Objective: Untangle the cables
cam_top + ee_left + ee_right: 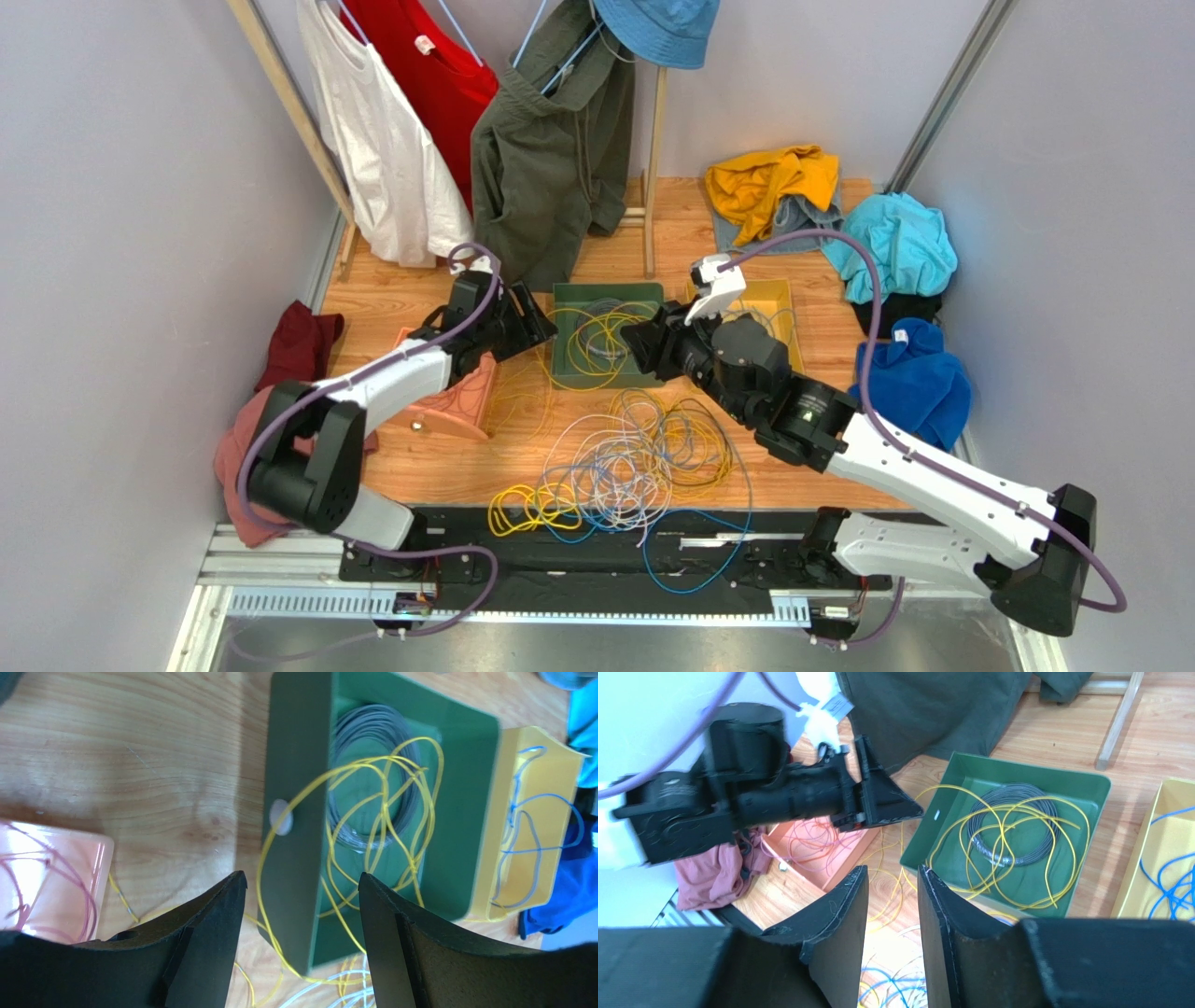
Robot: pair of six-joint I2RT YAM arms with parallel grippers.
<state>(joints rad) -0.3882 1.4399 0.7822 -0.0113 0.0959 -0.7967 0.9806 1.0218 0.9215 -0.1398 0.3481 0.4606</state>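
Closest to me, at the six o'clock edge of the pale wooden counter (379,294), lies the knot itself. The cables (627,469) are thin yellow, blue and white-grey wires heaped in slack loops that pass through one another. One blue strand trails down over the black base rail (603,560).

Just past the heap both arms reach toward twelve o'clock and meet at the shallow green plastic tray (564,350). The left gripper (302,876) is spread wide and grips nothing. It hangs above the tray's rim, where a yellow strand spills over the edge. The right gripper (892,871) shows only a narrow gap between its jaws, and I see nothing pinched there. Yellow wire lies on the wood beneath it.

Inside the green tray sits a neat grey coil (372,777) with yellow loops (424,822) thrown over it. At its three o'clock a yellow plastic tray (505,763) holds blue wire (1169,885). At nine o'clock a salmon-pink tray (456,406) holds pinkish-orange wire (821,836). I take the trays for sorting bins, one per freed cable, which would explain why both grippers hover here.

Farther off, crumpled garments (769,182) lie at one and two o'clock, and clothes (540,140) hang on a rack at twelve.
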